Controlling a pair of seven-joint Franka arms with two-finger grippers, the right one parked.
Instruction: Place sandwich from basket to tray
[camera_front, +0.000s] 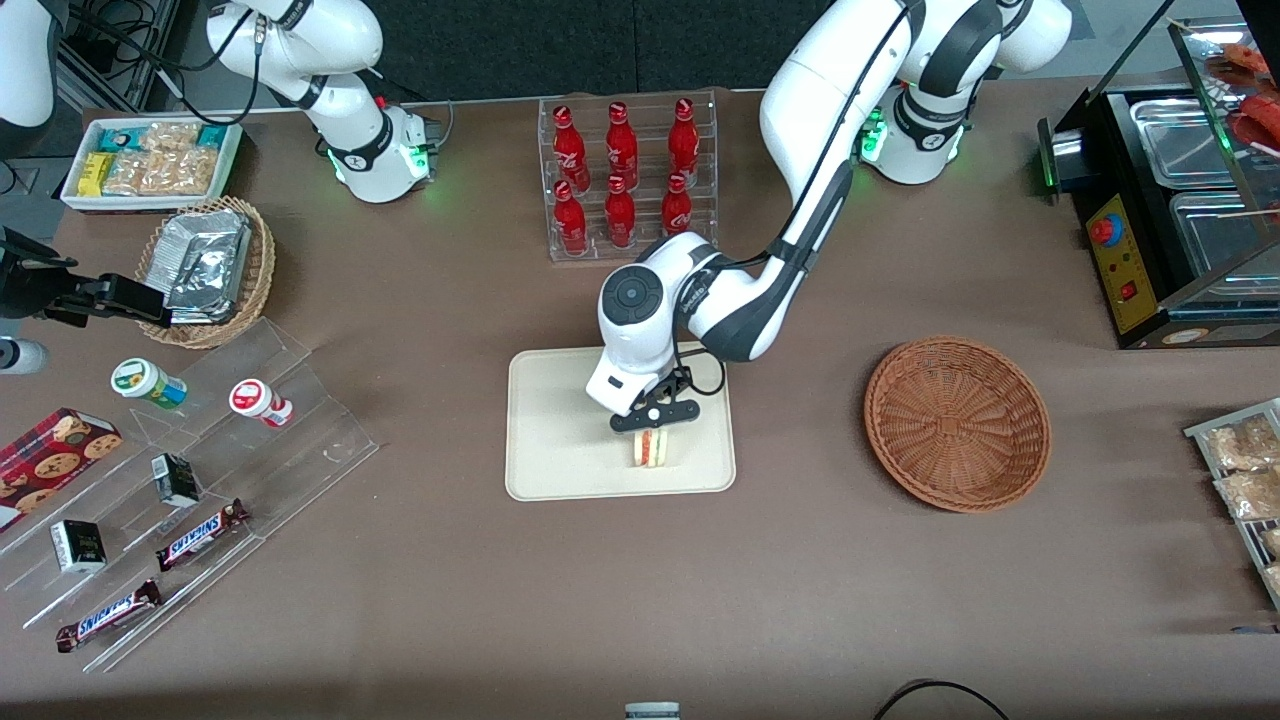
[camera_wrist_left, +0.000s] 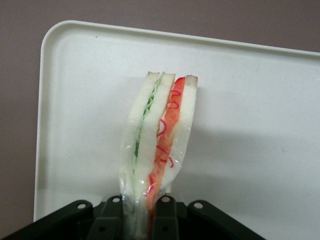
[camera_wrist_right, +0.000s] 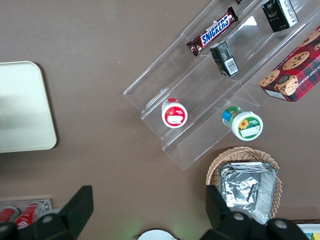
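Observation:
The sandwich (camera_front: 654, 447) (camera_wrist_left: 159, 135), a clear-wrapped wedge of pale bread with red and green filling, stands on edge on the cream tray (camera_front: 560, 440) (camera_wrist_left: 250, 125), near the tray's edge closest to the front camera. My gripper (camera_front: 655, 424) (camera_wrist_left: 139, 215) is directly above it, shut on the sandwich's wrapped upper end, with a black finger pressed to each side. The round reddish-brown wicker basket (camera_front: 957, 421) holds nothing and sits beside the tray toward the working arm's end of the table. A corner of the tray (camera_wrist_right: 25, 107) also shows in the right wrist view.
A clear rack of red soda bottles (camera_front: 625, 180) stands farther from the front camera than the tray. A clear stepped display (camera_front: 190, 500) with candy bars and small cups lies toward the parked arm's end, with a tan basket of foil packets (camera_front: 205, 270). A black food warmer (camera_front: 1170, 200) stands at the working arm's end.

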